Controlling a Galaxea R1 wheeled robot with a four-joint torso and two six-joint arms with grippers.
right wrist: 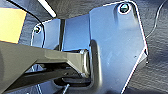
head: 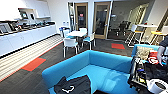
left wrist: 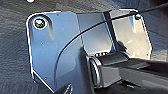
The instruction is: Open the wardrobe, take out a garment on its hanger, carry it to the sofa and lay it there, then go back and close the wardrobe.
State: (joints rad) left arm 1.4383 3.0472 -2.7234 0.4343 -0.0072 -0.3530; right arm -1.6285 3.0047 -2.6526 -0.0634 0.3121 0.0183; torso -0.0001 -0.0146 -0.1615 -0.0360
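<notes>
With the garment (head: 73,86) already lying crumpled on the seat of the sofa (head: 100,72), its pale hanger hook showing on the black cloth, you can judge the laying step complete. What remains is the return to the wardrobe to close it; that calls for turning the base away from the sofa and driving clear of the white chairs (head: 70,43) beyond it. You cannot tell from either wrist view whether the left or right hand is wide or narrow. No container with identifiable contents can be confirmed; the clutter beside the sofa's right arm is too blurred to name.
</notes>
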